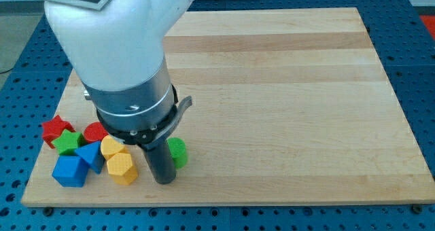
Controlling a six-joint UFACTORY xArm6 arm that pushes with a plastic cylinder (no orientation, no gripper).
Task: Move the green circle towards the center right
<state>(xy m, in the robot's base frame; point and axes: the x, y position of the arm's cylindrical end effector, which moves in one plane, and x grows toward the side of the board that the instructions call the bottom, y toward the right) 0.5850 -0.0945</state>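
In the one camera view we see our arm [126,61] filling the upper left, its dark rod coming down to the board [285,88] near the bottom edge, left of centre. We have no hand to open or close, only my tip [165,181], which rests on the wood just to the left of the green circle [178,151] and a little nearer the view's bottom; the rod hides the circle's left part, and we judge the two to be touching or nearly so, though we cannot tell which. The circle sits low on the board, well apart from the centre right, so most of the travel is not yet done. To the left lies a cluster: a yellow hexagon [122,168], a second yellow block [111,147], a blue cube [69,170], a blue block [90,155], a green star [68,143], a red star [56,128] and a red block [96,130]. We judge the circle to be small, light and stiff, sliding easily on smooth wood; being round, it may roll off the rod sideways, so we would press squarely on its lower-left side.
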